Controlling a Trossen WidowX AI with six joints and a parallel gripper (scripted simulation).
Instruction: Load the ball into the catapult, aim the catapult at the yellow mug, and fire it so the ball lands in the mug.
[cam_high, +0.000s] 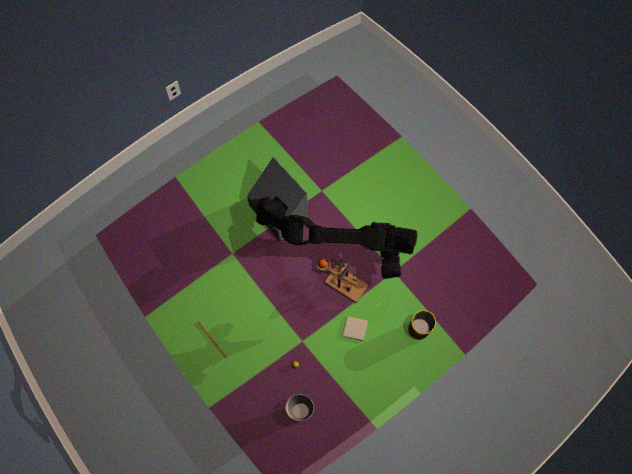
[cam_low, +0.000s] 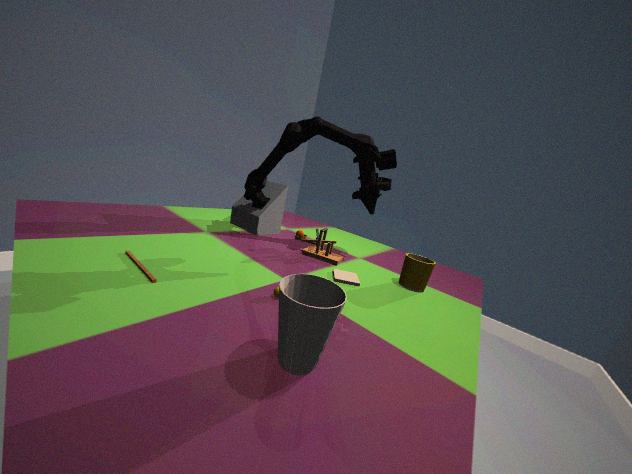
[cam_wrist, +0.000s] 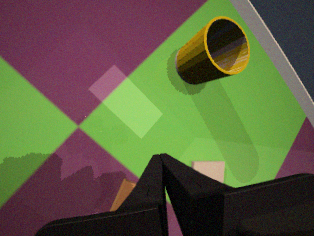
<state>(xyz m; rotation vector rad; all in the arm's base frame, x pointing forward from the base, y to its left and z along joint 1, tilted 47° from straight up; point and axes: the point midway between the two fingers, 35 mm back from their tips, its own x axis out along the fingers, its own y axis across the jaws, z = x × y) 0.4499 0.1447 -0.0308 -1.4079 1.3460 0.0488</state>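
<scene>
The catapult (cam_high: 355, 292) (cam_low: 322, 255) (cam_wrist: 122, 196) stands on the mat with its base pointing roughly toward the yellow mug. An orange ball (cam_high: 323, 263) (cam_low: 300, 233) rests in the cup at the end of its throwing arm. The yellow mug (cam_high: 422, 314) (cam_low: 416, 273) (cam_wrist: 197, 59) stands upright to the right of the catapult in the top and exterior views. My gripper (cam_wrist: 159, 160) (cam_low: 371, 211) is shut with nothing between its fingers, pointing down high above the mat, to the catapult's right in the exterior view. The arm hides its fingertips in the top view.
A pale square block (cam_high: 355, 328) (cam_low: 346, 277) (cam_wrist: 209, 171) lies between catapult and mug, off to the near side. A small yellow ball (cam_high: 295, 364) (cam_low: 276, 291) lies near a tall grey cup (cam_low: 306, 336) (cam_high: 299, 418). A thin brown stick (cam_high: 211, 339) (cam_low: 140, 265) lies at the left.
</scene>
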